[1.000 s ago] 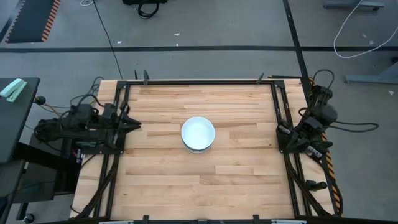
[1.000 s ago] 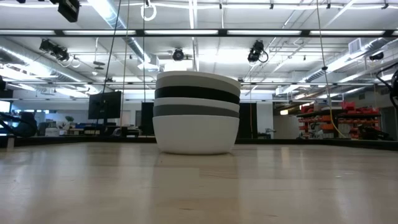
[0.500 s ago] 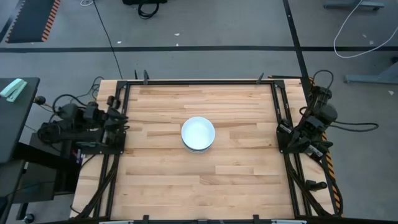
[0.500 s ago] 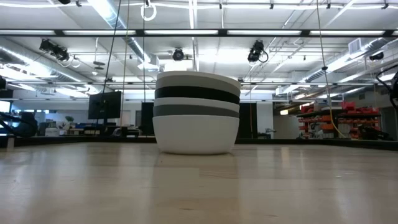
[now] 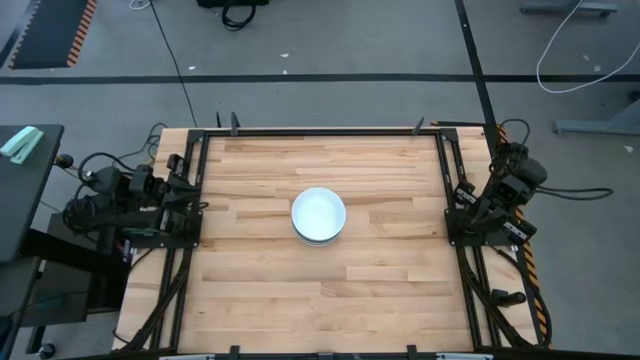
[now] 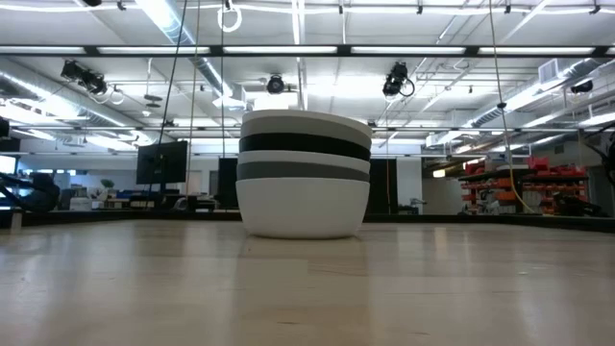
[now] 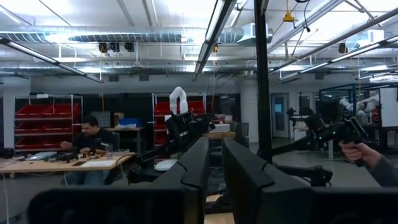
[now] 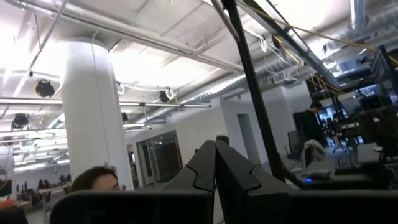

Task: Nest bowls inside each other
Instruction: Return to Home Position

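The bowls (image 5: 318,215) stand nested in one stack at the middle of the table, and the white top bowl faces up. From the side, the stack (image 6: 305,173) shows a white rim on top, then a black band, grey bands, and a white bowl whose base rests on the wood. My left gripper (image 5: 192,192) is drawn back at the table's left edge, far from the stack. Its fingers (image 7: 216,171) stand a narrow gap apart on nothing. My right gripper (image 5: 462,215) waits at the right edge with its fingers (image 8: 215,163) shut together.
Bare wooden table top (image 5: 380,290) lies all around the stack. Black frame rails run along the left edge (image 5: 190,250) and the right edge (image 5: 455,180). People (image 7: 93,134) sit and stand in the room beyond the table.
My left arm has shifted a little outward and up at the table's left edge. My right arm has shifted a little outward at the right edge. The stack of bowls has stayed where it was.
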`<action>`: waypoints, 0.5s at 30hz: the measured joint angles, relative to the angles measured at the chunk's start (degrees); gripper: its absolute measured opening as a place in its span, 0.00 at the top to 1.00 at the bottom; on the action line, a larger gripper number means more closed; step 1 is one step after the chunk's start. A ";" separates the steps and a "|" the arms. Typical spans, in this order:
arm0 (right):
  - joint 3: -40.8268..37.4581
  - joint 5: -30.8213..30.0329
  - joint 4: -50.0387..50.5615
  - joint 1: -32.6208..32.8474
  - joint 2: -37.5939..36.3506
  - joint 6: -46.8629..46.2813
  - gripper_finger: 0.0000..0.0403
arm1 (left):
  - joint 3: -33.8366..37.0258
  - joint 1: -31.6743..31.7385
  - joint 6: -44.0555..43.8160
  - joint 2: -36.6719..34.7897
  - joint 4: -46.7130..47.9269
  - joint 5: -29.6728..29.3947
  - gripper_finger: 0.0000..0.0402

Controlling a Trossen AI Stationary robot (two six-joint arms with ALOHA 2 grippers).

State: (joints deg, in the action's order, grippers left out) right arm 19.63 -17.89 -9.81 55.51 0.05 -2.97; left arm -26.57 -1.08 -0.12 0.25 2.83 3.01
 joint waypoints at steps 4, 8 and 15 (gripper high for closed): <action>1.35 0.22 0.54 0.01 0.00 0.15 0.96 | -0.02 -0.02 -0.04 0.00 0.03 0.02 0.85; 2.76 0.22 1.02 0.02 0.00 0.20 0.96 | 2.59 -0.02 -0.70 0.00 -3.21 0.97 0.85; 0.13 0.22 0.52 0.01 0.00 -2.50 0.96 | 10.39 -0.02 -2.49 0.05 -11.60 1.81 0.87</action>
State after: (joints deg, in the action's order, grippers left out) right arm 19.76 -17.67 -9.29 55.51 0.05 -5.47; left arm -16.18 -1.10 -2.61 0.30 -8.76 4.82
